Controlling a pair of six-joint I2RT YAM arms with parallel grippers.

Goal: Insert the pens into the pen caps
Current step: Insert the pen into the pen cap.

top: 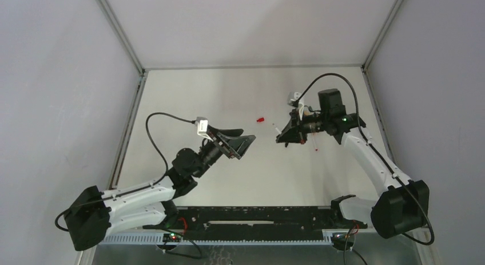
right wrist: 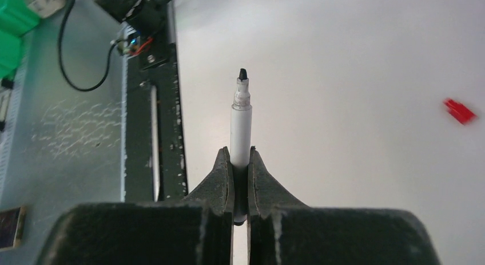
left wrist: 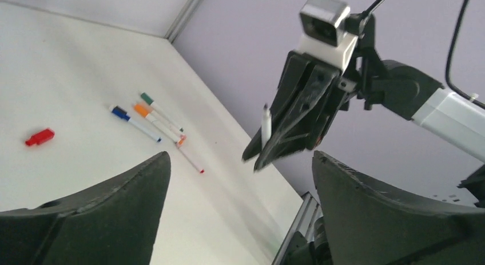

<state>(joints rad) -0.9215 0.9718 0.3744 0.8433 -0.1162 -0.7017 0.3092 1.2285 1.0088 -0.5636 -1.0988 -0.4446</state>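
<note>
My right gripper is shut on a white pen whose bare black tip points away from it. The gripper is held above the table, right of the middle. My left gripper is open and empty and faces it from the left, with a gap between them. In the left wrist view the held pen sticks up from the right gripper, beyond my open left gripper. A red cap lies alone on the table and shows in both wrist views. No black cap is in view.
On the table under the right arm lie a green-capped pen, an orange-capped pen, a blue-capped pen and an uncapped pen with a red tip. A black rail runs along the near edge. Grey walls enclose the table.
</note>
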